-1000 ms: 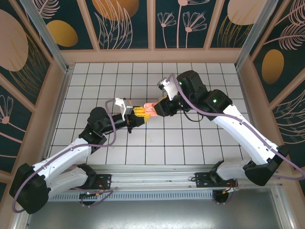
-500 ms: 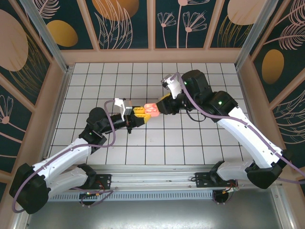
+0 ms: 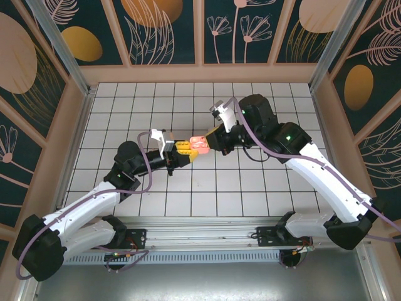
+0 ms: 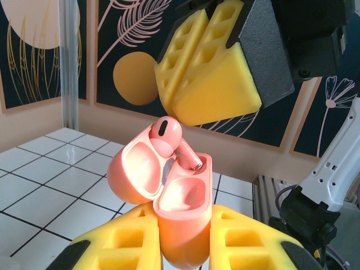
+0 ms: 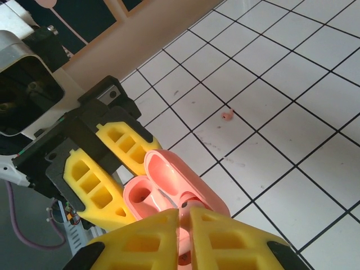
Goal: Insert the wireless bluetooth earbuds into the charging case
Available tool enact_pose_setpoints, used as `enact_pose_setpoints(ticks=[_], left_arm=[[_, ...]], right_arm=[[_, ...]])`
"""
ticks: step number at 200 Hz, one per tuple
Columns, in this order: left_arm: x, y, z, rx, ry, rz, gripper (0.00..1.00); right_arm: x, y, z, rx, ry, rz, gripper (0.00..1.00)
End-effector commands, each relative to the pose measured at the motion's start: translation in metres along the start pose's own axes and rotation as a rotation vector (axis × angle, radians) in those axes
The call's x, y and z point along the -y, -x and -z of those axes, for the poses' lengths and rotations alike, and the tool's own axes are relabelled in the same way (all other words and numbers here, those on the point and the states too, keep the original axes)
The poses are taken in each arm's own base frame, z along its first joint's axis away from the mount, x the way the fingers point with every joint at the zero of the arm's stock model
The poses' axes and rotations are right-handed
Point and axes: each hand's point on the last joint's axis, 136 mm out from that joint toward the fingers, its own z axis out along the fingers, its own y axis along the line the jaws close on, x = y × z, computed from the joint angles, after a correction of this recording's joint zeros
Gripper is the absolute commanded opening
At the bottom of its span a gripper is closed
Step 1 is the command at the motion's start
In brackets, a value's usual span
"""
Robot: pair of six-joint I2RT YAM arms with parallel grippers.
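A salmon-pink charging case with its lid swung open is held off the floor by my left gripper, shut on its lower body. In the top view the case hangs between both arms over the tiled floor. One pink earbud lies loose across the open case, its stem end out of the slot. My right gripper is shut, its yellow fingers pressed together just above the earbud's head. The earbud shows through the narrow gap beyond the tips.
A tiny pink piece lies on a white tile beyond the case. Tan walls ring the tiled floor. The arm bases and a metal rail sit at the near edge.
The right gripper's jaws have closed. It drew back a little from the case toward the upper right, then held near it. The left arm and the case have not moved.
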Motion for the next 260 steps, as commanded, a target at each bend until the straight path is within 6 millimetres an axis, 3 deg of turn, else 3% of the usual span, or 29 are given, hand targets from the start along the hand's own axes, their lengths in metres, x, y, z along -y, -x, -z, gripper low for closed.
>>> enact_pose_setpoints(ticks=[1, 88, 146, 186, 204, 260], left_arm=[[0.009, 0.017, 0.002, 0.055, -0.025, -0.050, 0.15], [0.010, 0.020, 0.002, 0.062, -0.026, -0.052, 0.15], [0.010, 0.021, 0.002, 0.064, -0.029, -0.051, 0.15], [0.003, 0.020, 0.002, 0.059, 0.014, -0.061, 0.15], [-0.004, 0.018, 0.003, 0.053, 0.056, -0.067, 0.15], [-0.036, 0.005, 0.007, -0.011, 0.236, -0.087, 0.15]], right_arm=[[-0.010, -0.003, 0.003, 0.006, 0.037, 0.020, 0.13], [-0.009, -0.012, 0.009, 0.022, 0.008, 0.098, 0.13], [-0.008, -0.006, 0.016, 0.063, -0.012, 0.102, 0.13], [-0.009, 0.012, 0.033, 0.141, -0.030, 0.047, 0.21], [0.000, 0.020, 0.037, 0.167, -0.085, -0.020, 0.29], [0.033, 0.021, 0.016, 0.118, -0.243, -0.327, 0.43]])
